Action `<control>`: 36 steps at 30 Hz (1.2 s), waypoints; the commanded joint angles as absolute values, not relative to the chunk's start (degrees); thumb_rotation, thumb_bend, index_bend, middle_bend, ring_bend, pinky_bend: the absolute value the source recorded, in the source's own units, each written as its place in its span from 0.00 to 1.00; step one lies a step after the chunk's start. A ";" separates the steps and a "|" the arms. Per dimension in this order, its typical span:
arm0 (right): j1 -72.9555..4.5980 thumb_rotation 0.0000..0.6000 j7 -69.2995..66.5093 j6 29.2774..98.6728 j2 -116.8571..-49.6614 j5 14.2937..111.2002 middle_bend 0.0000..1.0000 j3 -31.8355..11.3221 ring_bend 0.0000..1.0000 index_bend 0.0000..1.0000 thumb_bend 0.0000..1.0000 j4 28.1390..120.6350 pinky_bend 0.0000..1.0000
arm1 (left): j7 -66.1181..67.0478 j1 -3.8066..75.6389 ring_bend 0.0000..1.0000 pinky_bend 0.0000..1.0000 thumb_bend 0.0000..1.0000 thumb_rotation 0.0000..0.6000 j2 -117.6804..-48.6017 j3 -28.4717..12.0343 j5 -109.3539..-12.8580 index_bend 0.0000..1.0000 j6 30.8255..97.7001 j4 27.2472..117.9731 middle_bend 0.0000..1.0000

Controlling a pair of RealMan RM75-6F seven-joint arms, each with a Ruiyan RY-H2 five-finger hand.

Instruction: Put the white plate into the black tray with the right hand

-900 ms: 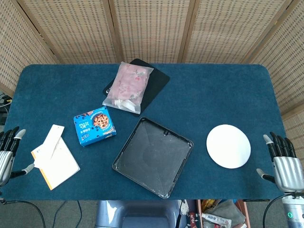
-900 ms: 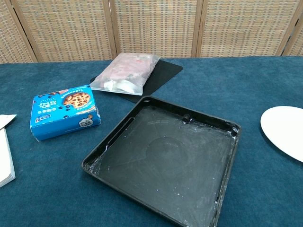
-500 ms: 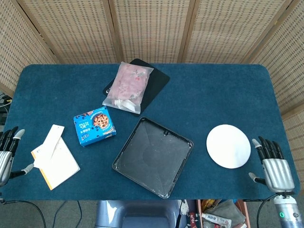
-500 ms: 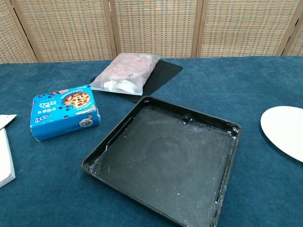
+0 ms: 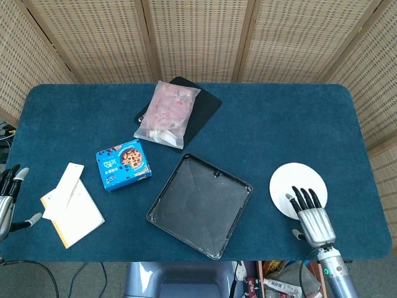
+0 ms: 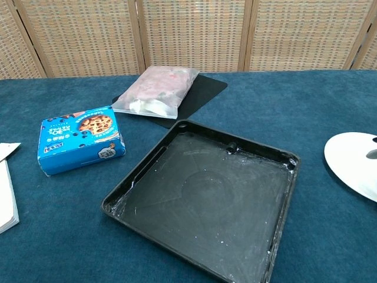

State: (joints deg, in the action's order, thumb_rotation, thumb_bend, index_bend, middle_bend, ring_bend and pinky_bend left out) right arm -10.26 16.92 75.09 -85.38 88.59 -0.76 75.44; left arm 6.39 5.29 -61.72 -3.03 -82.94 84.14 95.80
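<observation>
The white plate (image 5: 294, 183) (image 6: 353, 162) lies flat on the blue table to the right of the black tray (image 5: 200, 205) (image 6: 206, 203). The tray is empty, with white smears inside. My right hand (image 5: 312, 217) is open, fingers spread, over the plate's near edge and covering part of it; whether it touches the plate I cannot tell. In the chest view only a dark fingertip (image 6: 372, 154) shows at the right edge. My left hand (image 5: 7, 197) is open at the table's left edge, holding nothing.
A blue cookie box (image 5: 124, 164) (image 6: 79, 138) lies left of the tray. A clear bag with pink contents (image 5: 169, 113) (image 6: 156, 88) rests on a black mat (image 5: 205, 107) behind it. A notepad with papers (image 5: 71, 208) lies at the near left.
My right hand has moved left and down from the table's right edge to over the plate's near side. The left hand has slid slightly left. Plate and tray have not moved.
</observation>
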 commanded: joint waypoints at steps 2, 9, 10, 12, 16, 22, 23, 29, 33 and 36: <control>-11.36 1.00 17.61 73.50 -87.14 87.51 0.00 -1.45 0.00 0.15 0.05 73.96 0.00 | 6.54 5.38 0.00 0.00 0.00 1.00 -61.89 -3.09 -82.74 0.00 83.96 95.72 0.00; -12.38 1.00 17.94 72.16 -88.86 85.18 0.00 -2.89 0.00 0.17 0.18 72.52 0.01 | 6.18 5.49 0.00 0.00 0.00 1.00 -61.97 -3.37 -82.25 0.00 83.79 95.51 0.00; -12.50 1.00 18.00 72.07 -88.99 84.96 0.00 -3.03 0.00 0.18 0.19 72.29 0.01 | 6.14 5.50 0.00 0.00 0.00 1.00 -61.97 -3.40 -82.20 0.00 83.77 95.50 0.00; -12.75 1.00 18.31 72.02 -89.30 84.63 0.00 -3.25 0.00 0.18 0.20 71.76 0.01 | 6.15 5.51 0.00 0.00 0.00 1.00 -61.96 -3.39 -82.16 0.00 83.72 95.51 0.00; -13.13 1.00 18.48 71.75 -89.93 83.96 0.00 -3.51 0.00 0.19 0.24 71.17 0.01 | 6.24 5.50 0.00 0.00 0.00 1.00 -62.02 -3.36 -82.20 0.00 83.79 95.52 0.00; -13.71 1.00 19.64 70.98 -90.76 83.01 0.00 -3.51 0.00 0.19 0.26 70.35 0.01 | 6.47 5.52 0.00 0.00 0.00 1.00 -62.10 -3.32 -81.99 0.00 83.61 95.52 0.00; -13.77 1.00 19.95 70.96 -90.88 82.93 0.00 -3.49 0.00 0.19 0.26 70.25 0.01 | 6.48 5.51 0.00 0.00 0.00 1.00 -62.11 -3.31 -82.00 0.00 83.62 95.52 0.00; -14.05 1.00 21.53 70.96 -91.60 82.47 0.00 -3.37 0.00 0.19 0.26 69.93 0.01 | 6.53 5.56 0.00 0.00 0.00 1.00 -62.17 -3.27 -81.93 0.00 83.46 95.47 0.00; -13.83 1.00 21.24 71.50 -91.68 82.37 0.00 -3.20 0.00 0.19 0.26 70.30 0.01 | 6.49 5.56 0.00 0.00 0.00 1.00 -62.12 -3.28 -81.83 0.00 83.42 95.43 0.00; -13.74 1.00 21.44 71.84 -91.66 82.53 0.00 -2.96 0.00 0.19 0.26 70.29 0.01 | 6.51 5.59 0.00 0.00 0.00 1.00 -62.18 -3.33 -81.69 0.00 83.35 95.36 0.00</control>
